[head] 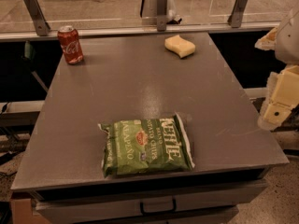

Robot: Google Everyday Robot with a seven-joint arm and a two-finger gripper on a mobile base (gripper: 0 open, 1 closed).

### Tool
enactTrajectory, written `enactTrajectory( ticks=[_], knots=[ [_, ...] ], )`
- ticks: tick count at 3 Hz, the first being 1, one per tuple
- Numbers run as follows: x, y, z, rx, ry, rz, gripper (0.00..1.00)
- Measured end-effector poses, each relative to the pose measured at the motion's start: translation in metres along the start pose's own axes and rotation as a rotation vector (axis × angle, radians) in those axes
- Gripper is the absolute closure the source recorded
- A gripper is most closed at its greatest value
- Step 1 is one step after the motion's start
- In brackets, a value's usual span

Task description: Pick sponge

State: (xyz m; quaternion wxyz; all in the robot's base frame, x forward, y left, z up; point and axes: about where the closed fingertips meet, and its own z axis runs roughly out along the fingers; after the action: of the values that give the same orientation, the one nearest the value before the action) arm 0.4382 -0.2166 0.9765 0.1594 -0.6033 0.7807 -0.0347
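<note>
The sponge (180,45), a small pale yellow foam block with a pinched waist, lies flat on the grey table (140,87) near its far right corner. My gripper (279,107), with cream-coloured fingers, hangs at the right edge of the view, off the table's right side and well to the near right of the sponge. It holds nothing that I can see.
A red soda can (70,45) stands upright at the table's far left corner. A green chip bag (145,146) lies flat near the front edge. A glass railing with metal posts (162,8) runs behind the table. A drawer handle (158,206) shows below the front edge.
</note>
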Motion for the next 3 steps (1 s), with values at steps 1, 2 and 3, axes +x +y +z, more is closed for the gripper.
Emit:
enactTrajectory(
  ticks=[1, 2, 3],
  knots=[
    [0.0, 0.0, 0.0, 0.0, -0.001, 0.0, 0.0],
    [-0.007, -0.011, 0.007, 0.006, -0.028, -0.015, 0.0],
    [-0.023, -0.034, 0.035, 0.011, -0.1, 0.002, 0.0]
  ],
)
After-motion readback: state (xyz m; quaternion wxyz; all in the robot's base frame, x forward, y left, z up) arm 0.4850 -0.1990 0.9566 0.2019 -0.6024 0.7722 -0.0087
